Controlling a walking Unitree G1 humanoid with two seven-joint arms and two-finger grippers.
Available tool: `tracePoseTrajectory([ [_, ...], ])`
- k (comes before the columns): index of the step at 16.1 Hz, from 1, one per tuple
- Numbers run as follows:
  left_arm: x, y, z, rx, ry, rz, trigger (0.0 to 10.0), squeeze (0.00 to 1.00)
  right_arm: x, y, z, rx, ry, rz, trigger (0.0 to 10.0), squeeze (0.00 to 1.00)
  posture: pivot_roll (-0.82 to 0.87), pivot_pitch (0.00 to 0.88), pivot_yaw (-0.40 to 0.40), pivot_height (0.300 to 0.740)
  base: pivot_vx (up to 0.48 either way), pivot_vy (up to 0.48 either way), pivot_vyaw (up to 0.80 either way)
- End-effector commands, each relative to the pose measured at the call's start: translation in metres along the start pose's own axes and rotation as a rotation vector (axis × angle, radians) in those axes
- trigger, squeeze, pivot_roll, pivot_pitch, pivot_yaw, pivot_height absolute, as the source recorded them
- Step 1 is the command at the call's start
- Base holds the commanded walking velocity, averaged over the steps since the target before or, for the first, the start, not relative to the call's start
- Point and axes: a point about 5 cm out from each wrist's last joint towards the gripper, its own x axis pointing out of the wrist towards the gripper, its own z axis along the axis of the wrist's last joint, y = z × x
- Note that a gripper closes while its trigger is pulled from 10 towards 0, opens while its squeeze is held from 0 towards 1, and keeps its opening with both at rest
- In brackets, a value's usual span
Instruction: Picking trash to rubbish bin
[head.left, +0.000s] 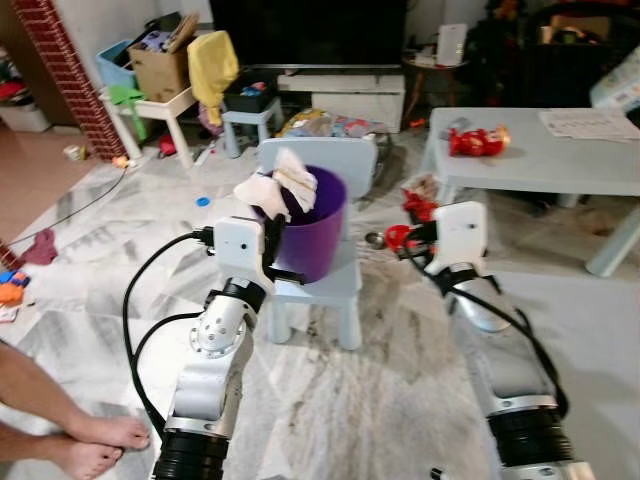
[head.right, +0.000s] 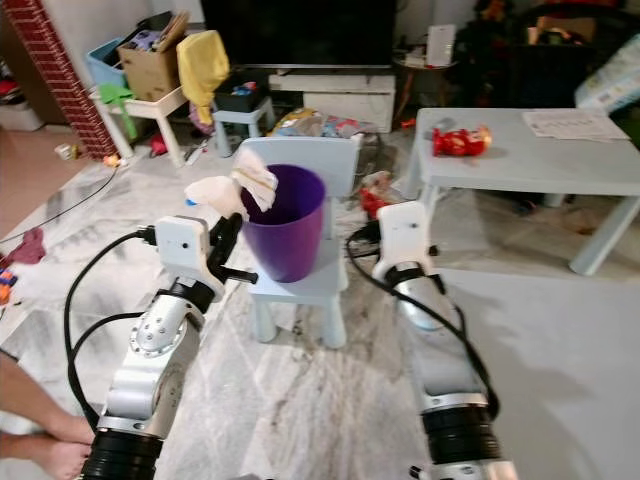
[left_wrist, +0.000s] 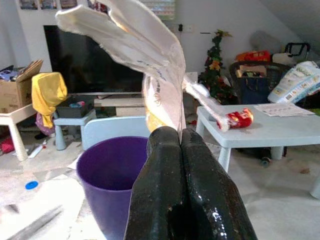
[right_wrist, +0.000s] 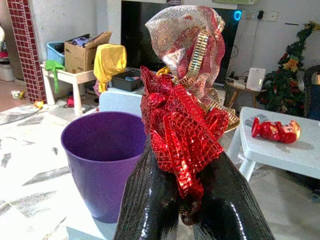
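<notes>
A purple bin (head.left: 312, 225) stands on a small light-blue chair (head.left: 335, 285). My left gripper (left_wrist: 180, 134) is shut on a crumpled white wrapper (head.left: 280, 185), held in the air short of the bin, higher than its rim. To the right of the bin, my right gripper (right_wrist: 182, 167) is shut on a shiny red foil wrapper (right_wrist: 180, 125). That wrapper (head.left: 412, 210) is held up nearer to me than the chair, higher than the bin's rim and a little apart from it.
A pale table (head.left: 560, 165) at the right carries a red packet (head.left: 478, 140) and papers. A person's bare feet (head.left: 95, 440) rest on the marble floor at lower left. Stools, a cardboard box (head.left: 160, 60) and scattered litter lie behind the chair.
</notes>
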Motion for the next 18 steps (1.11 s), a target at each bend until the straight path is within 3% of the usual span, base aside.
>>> tracePoseTrajectory([
  [1, 0.0006, 0.0053, 0.0004, 0.011, 0.008, 0.006, 0.0, 0.0, 0.0029, 0.0068, 0.0056, 0.017, -0.018, 0.02, 0.0, 0.0, -0.04, 0.003, 0.028, 0.74, 0.0, 0.424, 0.0],
  [12, 0.0028, 0.0029, -0.0021, 0.003, 0.014, 0.01, 0.0, 0.0, 0.0017, 0.0069, 0.0107, 0.043, -0.046, 0.027, 0.0, 0.0, -0.05, 0.002, 0.027, 0.74, 0.0, 0.46, 0.0],
  [15, 0.0041, 0.0008, -0.0001, -0.008, -0.008, 0.011, 0.2, 0.0, 0.0021, 0.007, 0.0107, 0.038, -0.044, 0.031, 0.0, 0.0, -0.06, 0.001, 0.024, 0.74, 0.0, 0.0, 0.0],
  [16, 0.0042, 0.0008, 0.0007, -0.01, -0.014, 0.013, 1.0, 0.0, 0.0023, 0.007, 0.0109, 0.038, -0.045, 0.032, 0.0, 0.0, -0.06, 0.0, 0.024, 0.74, 0.0, 0.0, 0.0],
  [18, 0.0044, 0.0021, 0.0003, -0.007, -0.01, 0.018, 0.0, 0.0, 0.0027, 0.0068, 0.0112, 0.038, -0.045, 0.033, 0.0, 0.0, -0.05, 0.0, 0.023, 0.74, 0.0, 0.0, 0.0],
])
